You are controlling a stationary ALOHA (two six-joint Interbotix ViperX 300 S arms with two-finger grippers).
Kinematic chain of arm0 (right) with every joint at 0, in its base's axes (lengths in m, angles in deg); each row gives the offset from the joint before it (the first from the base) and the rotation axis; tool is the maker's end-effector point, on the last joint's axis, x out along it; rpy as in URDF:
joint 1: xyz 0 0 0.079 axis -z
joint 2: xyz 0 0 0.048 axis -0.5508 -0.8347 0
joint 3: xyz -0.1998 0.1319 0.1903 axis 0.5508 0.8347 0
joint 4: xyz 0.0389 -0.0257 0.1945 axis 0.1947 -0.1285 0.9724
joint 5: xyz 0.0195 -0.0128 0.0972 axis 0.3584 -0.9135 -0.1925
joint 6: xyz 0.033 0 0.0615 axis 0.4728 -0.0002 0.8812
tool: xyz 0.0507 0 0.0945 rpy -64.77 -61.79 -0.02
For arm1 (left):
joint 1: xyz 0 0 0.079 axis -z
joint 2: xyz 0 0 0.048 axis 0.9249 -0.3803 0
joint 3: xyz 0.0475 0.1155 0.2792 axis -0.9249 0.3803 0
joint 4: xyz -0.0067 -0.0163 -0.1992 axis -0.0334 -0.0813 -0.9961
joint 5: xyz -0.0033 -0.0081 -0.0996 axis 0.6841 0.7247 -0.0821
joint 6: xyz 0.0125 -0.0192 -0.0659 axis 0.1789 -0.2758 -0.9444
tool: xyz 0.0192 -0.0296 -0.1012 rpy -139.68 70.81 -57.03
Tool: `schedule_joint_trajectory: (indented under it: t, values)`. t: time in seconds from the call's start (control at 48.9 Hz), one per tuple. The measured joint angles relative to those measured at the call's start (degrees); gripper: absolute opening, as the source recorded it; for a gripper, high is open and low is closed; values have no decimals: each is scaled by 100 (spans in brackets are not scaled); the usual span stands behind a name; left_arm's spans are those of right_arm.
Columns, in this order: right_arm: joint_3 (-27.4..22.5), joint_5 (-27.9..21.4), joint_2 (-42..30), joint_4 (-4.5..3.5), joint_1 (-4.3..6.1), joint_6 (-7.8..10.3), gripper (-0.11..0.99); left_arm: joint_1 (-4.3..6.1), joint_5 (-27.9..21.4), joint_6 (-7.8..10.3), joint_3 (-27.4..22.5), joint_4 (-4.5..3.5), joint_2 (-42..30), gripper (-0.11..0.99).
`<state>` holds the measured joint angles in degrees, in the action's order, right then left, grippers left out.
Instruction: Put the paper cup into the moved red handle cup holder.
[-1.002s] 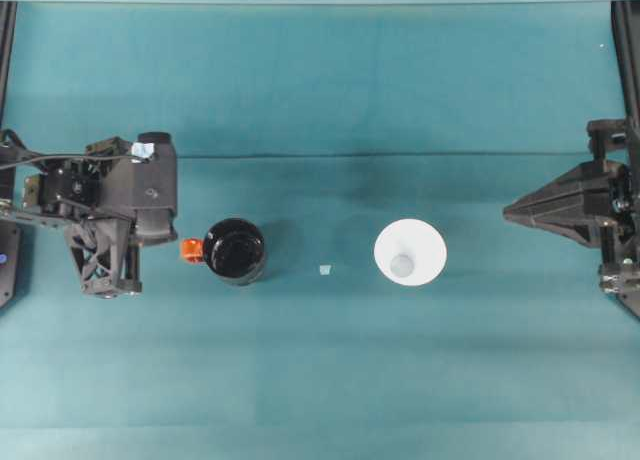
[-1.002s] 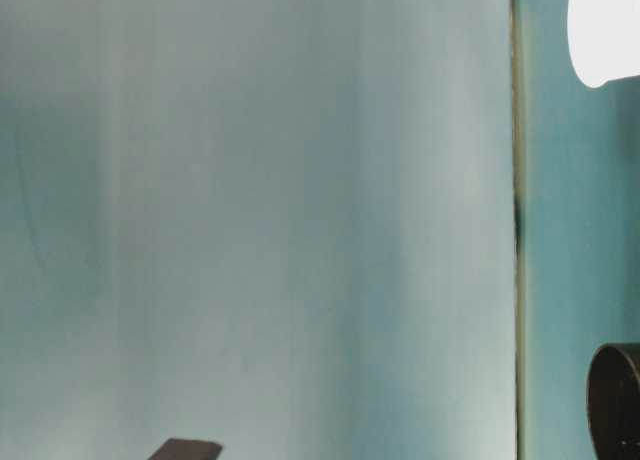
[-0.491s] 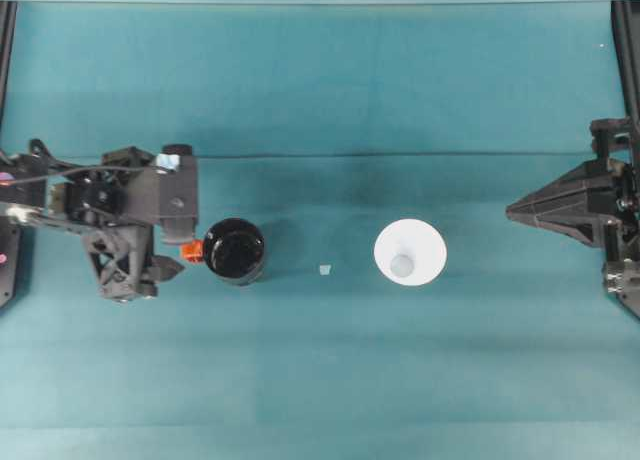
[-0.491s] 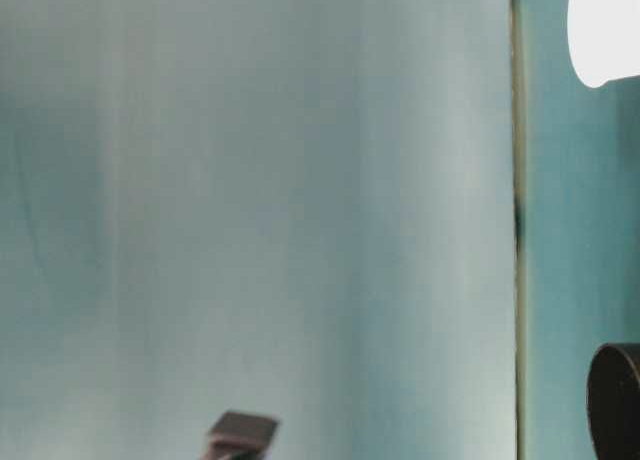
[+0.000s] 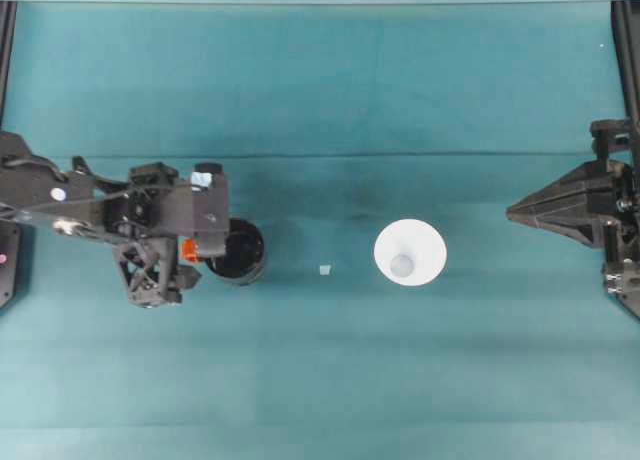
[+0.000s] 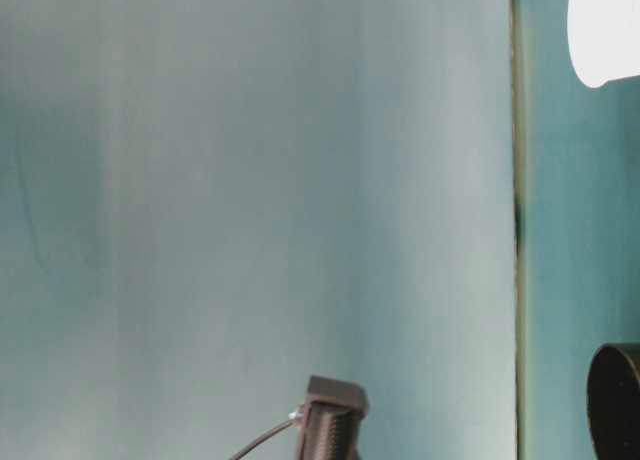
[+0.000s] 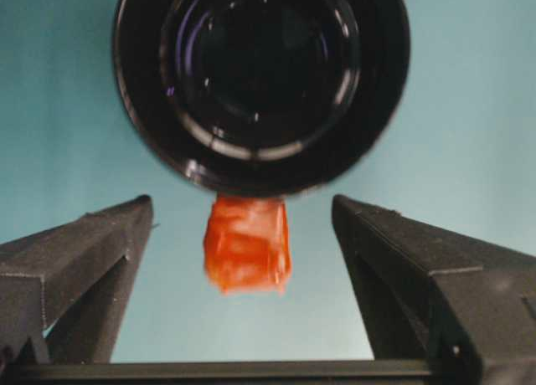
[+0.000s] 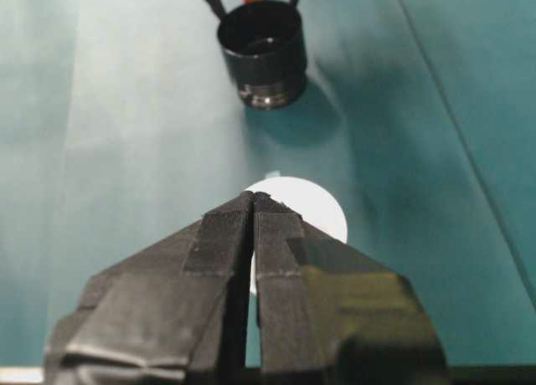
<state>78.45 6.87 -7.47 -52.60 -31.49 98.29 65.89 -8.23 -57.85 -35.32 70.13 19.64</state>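
Two claws are mine, and I take the red handle cup holder (image 5: pixel 238 252) as my landmark. Left of it, my left gripper (image 7: pixel 243 234) stands spread wide, one finger (image 7: pixel 79 259) on either side of the holder's small orange-red handle tab (image 7: pixel 248 243). The tab lies in the gap between them, and neither finger touches it in my left wrist view. From overhead, my left arm's wrist overlaps the holder's left edge, with the tab (image 5: pixel 188 249) peeking out beneath it. The holder itself stands upright on the teal table (image 5: pixel 320 360), its black mouth open to the ceiling. Just right of the holder a tiny pale scrap (image 5: pixel 324 270) lies on the cloth. Further right, well apart from the holder, the paper cup (image 5: pixel 410 252) rests with its wide rim up and its greyish base showing inside. Far right of the holder, my right gripper (image 8: pixel 253 199) is pressed closed, fingertips meeting on nothing, pointed towards the cup and clear of it.
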Motion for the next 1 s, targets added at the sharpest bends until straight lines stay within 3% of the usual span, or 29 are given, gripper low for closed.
schedule_joint_trajectory:
  t: [0.307, 0.47, 0.573, 0.757, 0.9, 1.002]
  values:
    - [0, 0, 0, 0, -9, 0, -9, 9, 44, 0, 0, 0, -105, 92]
    - [0, -9, 0, 0, -9, 9, -9, 9, 44, 35, 0, 0, -105, 84]
    - [0, 0, 0, 0, -9, 9, -9, 26, 44, 44, 0, 0, -97, 72]
    - [0, -9, 0, 0, 0, 0, -9, 114, 53, 88, 0, 0, -105, 27]
    - [0, -9, 0, 0, -9, 0, -9, 237, 53, 193, 0, 0, -105, 26]
    - [0, -9, 0, 0, -9, 0, -9, 264, 44, 272, -9, 0, -97, 26]
